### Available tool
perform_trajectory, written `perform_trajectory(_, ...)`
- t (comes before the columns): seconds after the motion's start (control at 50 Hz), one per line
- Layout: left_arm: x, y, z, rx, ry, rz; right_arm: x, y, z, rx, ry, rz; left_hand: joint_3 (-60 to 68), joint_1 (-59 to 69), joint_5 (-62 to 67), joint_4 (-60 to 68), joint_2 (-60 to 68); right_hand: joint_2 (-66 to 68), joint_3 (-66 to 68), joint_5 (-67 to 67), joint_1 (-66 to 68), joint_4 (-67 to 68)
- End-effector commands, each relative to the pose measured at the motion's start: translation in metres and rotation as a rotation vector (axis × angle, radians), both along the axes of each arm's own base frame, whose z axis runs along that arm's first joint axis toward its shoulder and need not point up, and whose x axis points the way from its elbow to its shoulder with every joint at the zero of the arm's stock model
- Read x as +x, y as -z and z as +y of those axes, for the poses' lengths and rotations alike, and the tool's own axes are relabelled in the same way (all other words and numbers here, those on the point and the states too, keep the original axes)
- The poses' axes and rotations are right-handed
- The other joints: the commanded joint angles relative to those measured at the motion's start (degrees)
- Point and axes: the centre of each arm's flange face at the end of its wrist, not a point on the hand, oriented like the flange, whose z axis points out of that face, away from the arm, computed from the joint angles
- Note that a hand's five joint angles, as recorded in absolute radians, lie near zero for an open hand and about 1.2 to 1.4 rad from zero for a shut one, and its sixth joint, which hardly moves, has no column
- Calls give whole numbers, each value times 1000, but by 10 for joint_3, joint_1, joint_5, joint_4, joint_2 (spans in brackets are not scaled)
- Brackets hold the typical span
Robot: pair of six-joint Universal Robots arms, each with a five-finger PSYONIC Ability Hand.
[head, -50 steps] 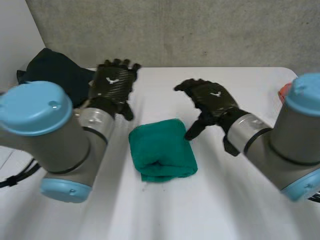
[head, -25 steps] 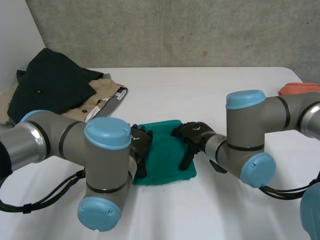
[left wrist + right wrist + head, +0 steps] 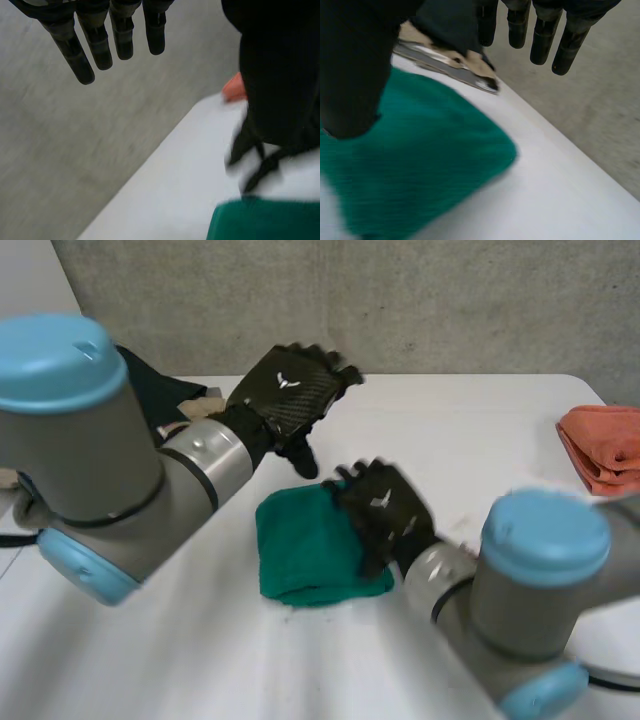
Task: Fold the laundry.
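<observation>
Head view: half a second ago both hands lay low at the sides of the green cloth [image 3: 300,552]. Now the left hand [image 3: 287,397] is raised beyond it, fingers spread and straight, holding nothing. The right hand [image 3: 385,512] hovers over the cloth's right edge. The cloth lies folded mid-table [image 3: 470,430], where it was. An orange cloth [image 3: 606,445] sits at the right edge and dark clothes [image 3: 150,390] at the left. Each hand's back bears a small white emblem, too small to read.

Left wrist view: straight fingers grip nothing, and a corner of the green cloth lies below the palm.

Right wrist view: relaxed straight fingers are empty, with the green cloth under the palm and the clothes beyond the fingertips.
</observation>
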Motion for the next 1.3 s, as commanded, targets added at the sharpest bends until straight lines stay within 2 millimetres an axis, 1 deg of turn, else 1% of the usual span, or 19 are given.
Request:
perform_trajectory(0.02, 4, -1, 2, 48, 128, -11, 13, 49, 22, -6, -54, 62, 31, 28, 26, 27, 27, -26, -23, -36, 0, -36)
perform_trajectory(0.16, 3, 6, 3, 71, 131, -22, 26, 57, 3, -101, -35, 113, 28, 25, 23, 23, 24, -15, -12, -25, 10, -25)
perform_trajectory(0.4, 4, 5, 2, 75, 126, -14, 42, 63, -14, -123, -43, 93, 20, 16, 14, 15, 15, 231, 233, 220, 256, 220)
perform_trajectory(0.52, 5, 7, 2, 81, 123, -16, 48, 56, -20, -141, -42, 72, 20, 16, 14, 15, 15, 239, 242, 229, 264, 229)
perform_trajectory(0.62, 4, 7, 3, 82, 126, -15, 54, 64, -24, -135, -65, 70, 20, 16, 14, 15, 15, 254, 257, 244, 279, 244)
perform_trajectory(0.66, 4, 7, 2, 85, 124, -14, 56, 66, -26, -132, -71, 68, 20, 16, 14, 15, 15, 351, 354, 341, 377, 341)
perform_trajectory(0.68, 4, 7, 2, 86, 124, -13, 56, 67, -27, -130, -72, 70, 20, 16, 14, 15, 15, 422, 425, 412, 447, 412)
perform_trajectory(0.7, 4, 7, 2, 89, 124, -11, 57, 67, -30, -132, -68, 68, 20, 16, 14, 15, 15, 559, 562, 549, 584, 549)
perform_trajectory(0.72, 4, 7, 2, 91, 123, -9, 57, 65, -32, -135, -64, 66, 21, 18, 16, 17, 17, 642, 645, 632, 667, 632)
perform_trajectory(0.74, 4, 7, 2, 92, 123, -8, 56, 64, -35, -138, -54, 63, 20, 16, 14, 15, 15, 674, 677, 664, 699, 664)
perform_trajectory(0.84, 5, 6, 1, 90, 119, -6, 39, 42, -62, -144, 26, 20, 20, 16, 14, 15, 15, 674, 677, 664, 700, 664)
perform_trajectory(0.86, 5, 5, 1, 88, 119, -6, 30, 28, -71, -149, 55, 0, 20, 16, 14, 15, 15, 674, 677, 664, 700, 664)
perform_trajectory(0.92, 6, 4, 1, 84, 119, -3, 14, 13, -85, -152, 98, -10, 20, 16, 14, 15, 15, 674, 677, 664, 700, 664)
perform_trajectory(0.94, 6, 3, 0, 83, 117, -3, 0, 6, -97, -157, 137, -4, 20, 16, 14, 15, 15, 674, 677, 664, 700, 664)
perform_trajectory(1.04, 7, 3, 0, 84, 116, 0, -38, 2, -130, -143, 220, 13, 20, 16, 14, 15, 15, 674, 677, 664, 700, 664)
perform_trajectory(1.16, 7, 2, -1, 83, 113, 1, -56, 7, -153, -165, 189, 24, 21, 18, 16, 17, 17, 674, 677, 664, 700, 664)
perform_trajectory(1.2, 7, 3, 0, 84, 114, 0, -63, 11, -166, -169, 198, 34, 21, 18, 16, 17, 17, 674, 677, 664, 700, 664)
perform_trajectory(1.24, 7, 4, 0, 87, 116, -2, -74, 9, -179, -184, 230, 36, 21, 18, 16, 17, 17, 674, 677, 664, 700, 664)
perform_trajectory(1.3, 6, 5, -1, 89, 116, -3, -81, 5, -188, -193, 245, 27, 21, 18, 16, 17, 17, 674, 677, 664, 700, 664)
